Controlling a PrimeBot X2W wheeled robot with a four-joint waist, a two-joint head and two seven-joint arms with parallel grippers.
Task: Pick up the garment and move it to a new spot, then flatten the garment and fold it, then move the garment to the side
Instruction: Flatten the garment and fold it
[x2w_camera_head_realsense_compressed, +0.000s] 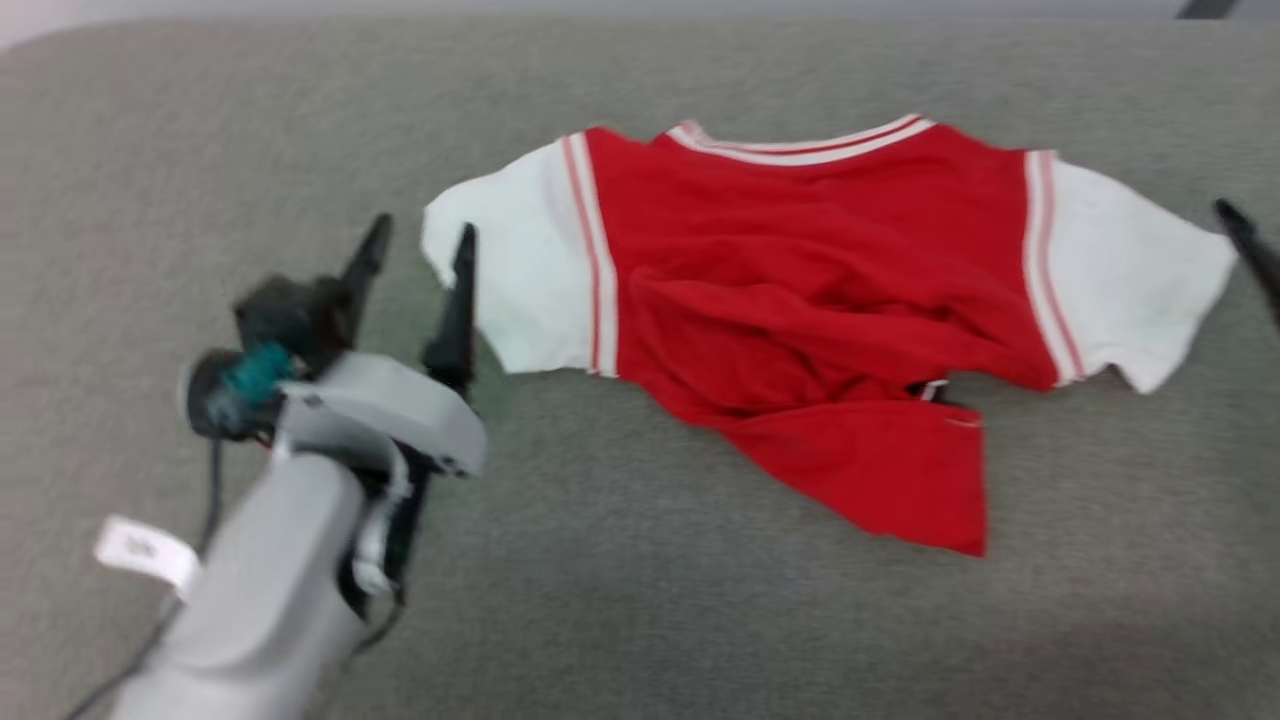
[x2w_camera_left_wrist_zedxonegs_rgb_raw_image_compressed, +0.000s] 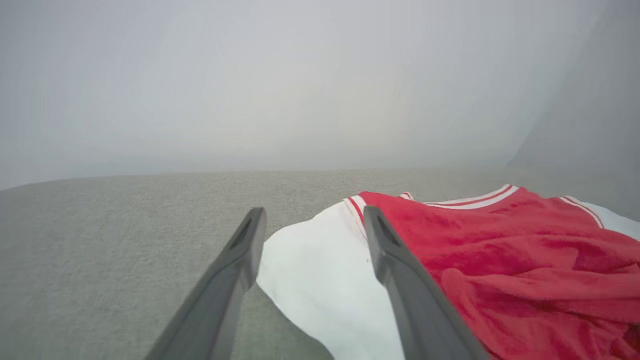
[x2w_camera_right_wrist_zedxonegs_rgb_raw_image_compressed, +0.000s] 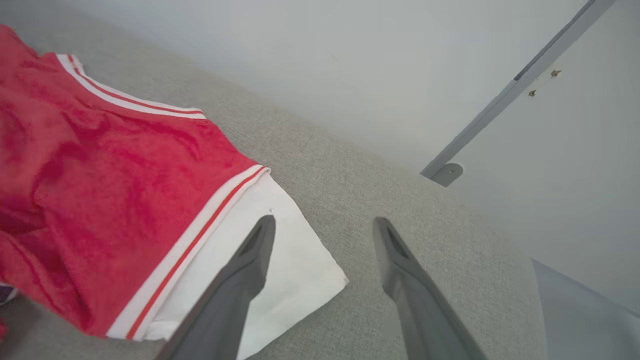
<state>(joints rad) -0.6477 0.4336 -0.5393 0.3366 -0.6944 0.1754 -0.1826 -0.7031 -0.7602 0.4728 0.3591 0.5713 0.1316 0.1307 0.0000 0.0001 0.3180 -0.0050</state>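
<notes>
Rumpled red jersey (x2w_camera_head_realsense_compressed: 800, 290) lying mid grey surface (x2w_camera_head_realsense_compressed: 640, 620), collar trim on the far side, left claw (x2w_camera_head_realsense_compressed: 423, 235) open and empty beside one white sleeve (x2w_camera_head_realsense_compressed: 510, 270), right claw (x2w_camera_right_wrist_zedxonegs_rgb_raw_image_compressed: 324, 222) open and empty at the other sleeve (x2w_camera_right_wrist_zedxonegs_rgb_raw_image_compressed: 280, 280)

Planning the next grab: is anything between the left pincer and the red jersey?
Nothing visible does. The open left pincer sits right at a sleeve of the red thin-fabric jersey with white sleeves, lying on the grey textile surface.

Lower left: a pale grey forearm (x2w_camera_head_realsense_compressed: 270, 590), white tag (x2w_camera_head_realsense_compressed: 145, 550), black cable (x2w_camera_head_realsense_compressed: 212, 490), teal-and-black wrist fitting (x2w_camera_head_realsense_compressed: 255, 372). The left gripper (x2w_camera_head_realsense_compressed: 423, 228) shows long, dark, tapered fingers (x2w_camera_head_realsense_compressed: 456, 310).
</notes>
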